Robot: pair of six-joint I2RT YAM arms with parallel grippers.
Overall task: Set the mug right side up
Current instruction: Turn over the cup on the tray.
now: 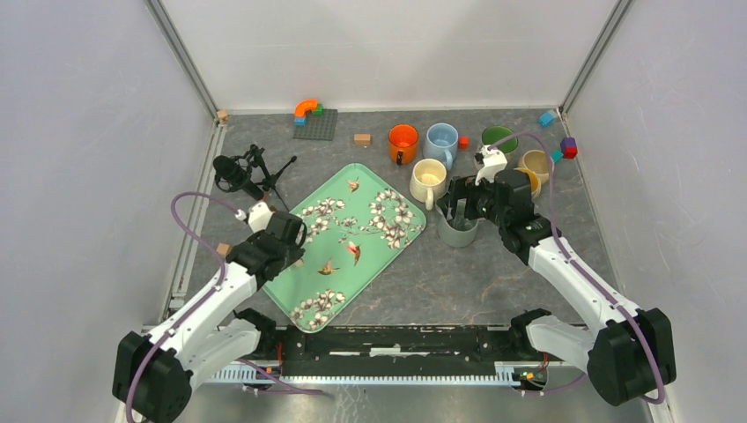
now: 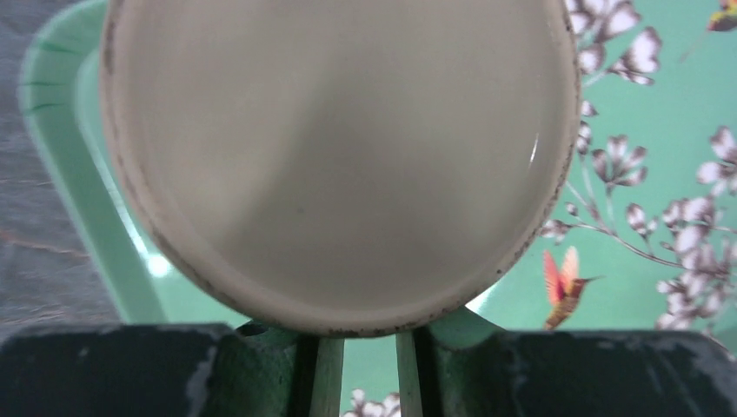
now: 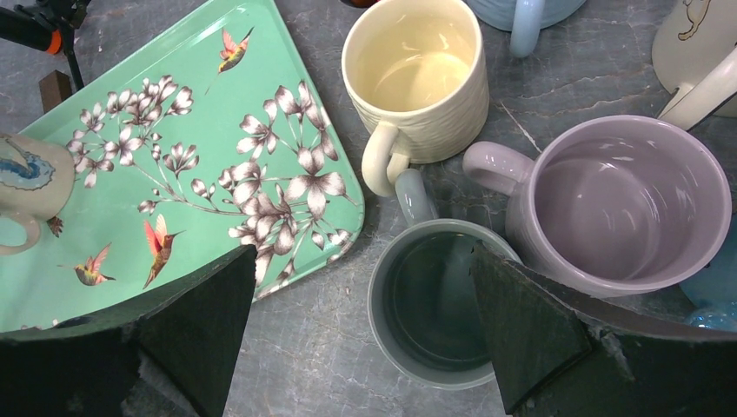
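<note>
The cream mug (image 2: 339, 156) fills the left wrist view with its flat base turned to the camera, over the green flowered tray (image 2: 687, 87). My left gripper (image 2: 367, 373) has its jaws drawn close together at the mug's lower edge, shut on it there. In the top view my left gripper (image 1: 284, 233) sits over the tray's (image 1: 370, 264) left edge and hides the mug. The right wrist view shows the mug (image 3: 30, 178) at its far left, with a blue picture and its handle towards the left arm. My right gripper (image 3: 363, 261) is open and empty above a grey mug (image 3: 434, 304).
Upright mugs stand right of the tray: cream (image 1: 428, 181), orange (image 1: 403, 141), blue (image 1: 441, 141), green (image 1: 499, 138), lilac (image 3: 626, 200). A microphone on a small tripod (image 1: 247, 172) stands left of the tray. A brick baseplate (image 1: 315, 123) and small blocks lie at the back.
</note>
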